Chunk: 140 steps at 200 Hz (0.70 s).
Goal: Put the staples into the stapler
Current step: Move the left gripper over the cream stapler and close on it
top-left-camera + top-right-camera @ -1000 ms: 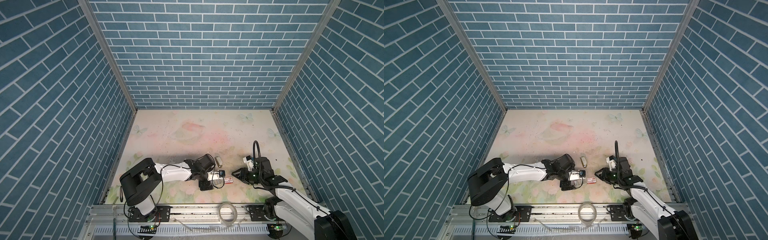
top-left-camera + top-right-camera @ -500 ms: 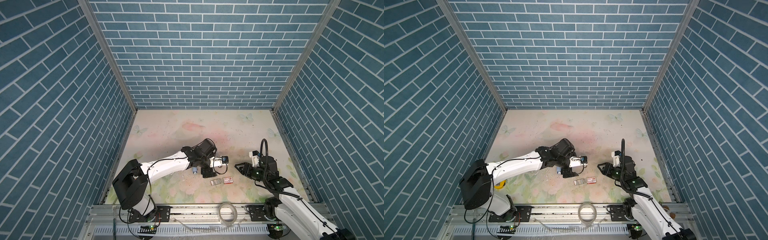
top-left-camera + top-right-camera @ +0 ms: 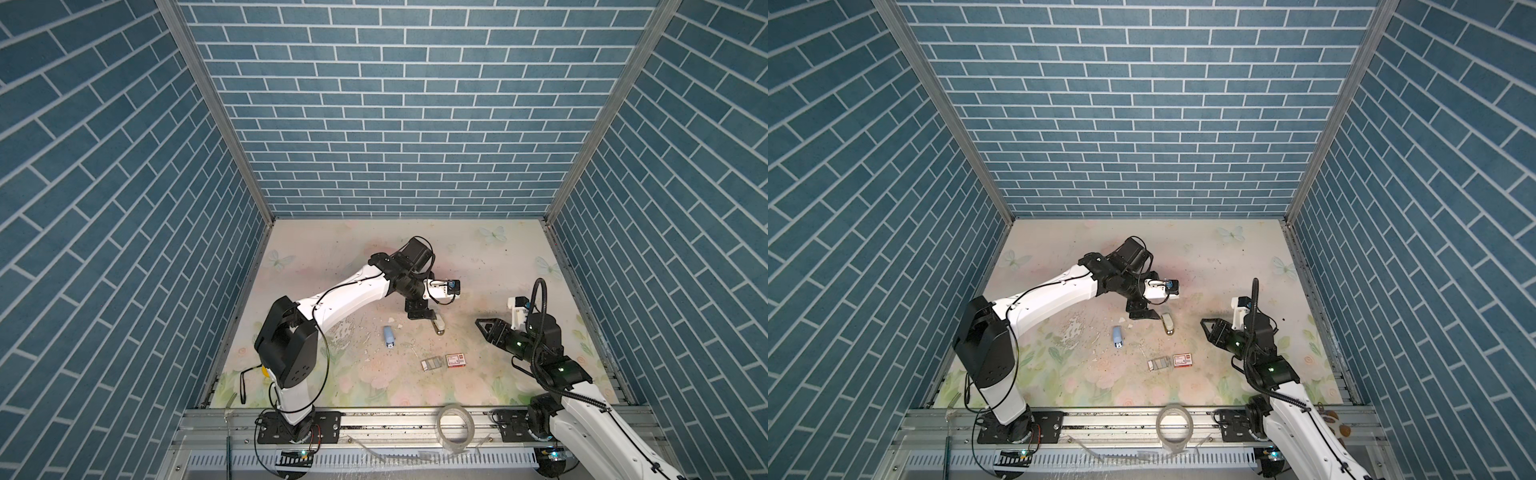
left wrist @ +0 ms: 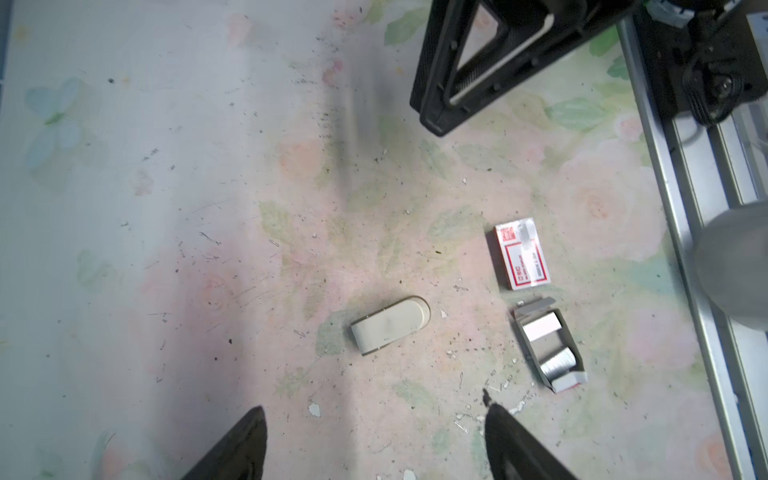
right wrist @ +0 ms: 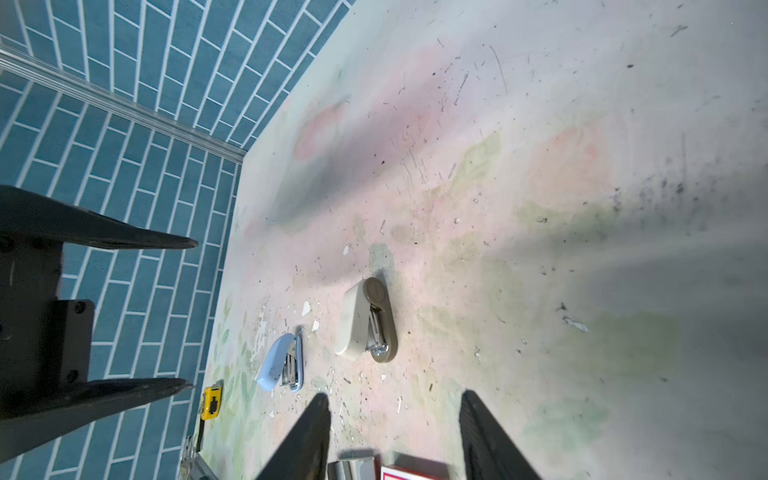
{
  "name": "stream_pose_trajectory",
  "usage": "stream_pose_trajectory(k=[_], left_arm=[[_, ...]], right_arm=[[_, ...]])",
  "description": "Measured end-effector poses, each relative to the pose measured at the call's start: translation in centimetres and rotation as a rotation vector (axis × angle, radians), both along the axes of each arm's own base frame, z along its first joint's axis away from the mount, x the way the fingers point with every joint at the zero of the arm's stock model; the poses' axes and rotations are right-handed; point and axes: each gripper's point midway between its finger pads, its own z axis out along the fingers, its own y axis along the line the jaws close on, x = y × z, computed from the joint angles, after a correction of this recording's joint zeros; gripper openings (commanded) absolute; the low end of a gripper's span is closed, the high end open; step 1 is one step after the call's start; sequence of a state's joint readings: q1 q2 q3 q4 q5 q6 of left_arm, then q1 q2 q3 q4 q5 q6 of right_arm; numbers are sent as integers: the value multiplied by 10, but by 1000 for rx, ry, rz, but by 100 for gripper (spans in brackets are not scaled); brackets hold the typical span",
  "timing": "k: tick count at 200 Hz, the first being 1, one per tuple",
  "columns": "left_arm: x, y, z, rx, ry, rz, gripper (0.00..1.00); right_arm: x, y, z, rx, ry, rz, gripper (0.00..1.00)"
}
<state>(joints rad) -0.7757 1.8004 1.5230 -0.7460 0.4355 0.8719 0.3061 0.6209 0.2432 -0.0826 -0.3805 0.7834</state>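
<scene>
Two staplers lie on the flowered mat: a beige stapler (image 3: 437, 326) (image 3: 1168, 323) (image 4: 390, 325) (image 5: 368, 322) and a light-blue stapler (image 3: 389, 336) (image 3: 1118, 336) (image 5: 282, 365). The staples (image 4: 557, 360) are silvery strips in an open grey tray (image 3: 432, 364) (image 3: 1157, 364) beside the white-and-red box (image 3: 456, 360) (image 4: 522, 257). My left gripper (image 3: 419, 311) (image 3: 1139, 311) (image 4: 372, 405) hangs open just behind the beige stapler, holding nothing. My right gripper (image 3: 484, 326) (image 3: 1208, 326) (image 5: 395, 395) is open and empty, to the right of the beige stapler and above the box.
A roll of clear tape (image 3: 455, 424) (image 3: 1175, 419) stands on the front aluminium rail (image 4: 685, 208). A small yellow object (image 3: 262, 371) (image 5: 211, 402) lies at the mat's front left. Blue brick walls enclose three sides. Loose staple bits litter the mat.
My left arm has lifted off the tray area and swung back toward the mat's middle, uncovering the blue stapler and the tray. My right gripper has risen a little and opened wider.
</scene>
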Motion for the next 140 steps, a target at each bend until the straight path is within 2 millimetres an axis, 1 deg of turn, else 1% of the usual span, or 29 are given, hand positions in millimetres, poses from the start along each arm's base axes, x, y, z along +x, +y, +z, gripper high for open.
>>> stream_pose_trajectory(k=[21,48,87,109,140], left_arm=[[-2,2,-10,56,33,-45,82],[1,-2,-17,101,54,-90,82],[7,-13,-26,141,60,-160,80],[4,-17,-40,166,63,-212,78],[-8,-23,-63,207,71,-297,77]], right_arm=[[2,-1,3,-18,7,-3,49],[8,-3,7,-40,5,-15,49],[10,-7,-1,-63,30,-38,48],[8,-10,-8,-82,65,-51,48],[1,-14,-15,-102,115,-55,47]])
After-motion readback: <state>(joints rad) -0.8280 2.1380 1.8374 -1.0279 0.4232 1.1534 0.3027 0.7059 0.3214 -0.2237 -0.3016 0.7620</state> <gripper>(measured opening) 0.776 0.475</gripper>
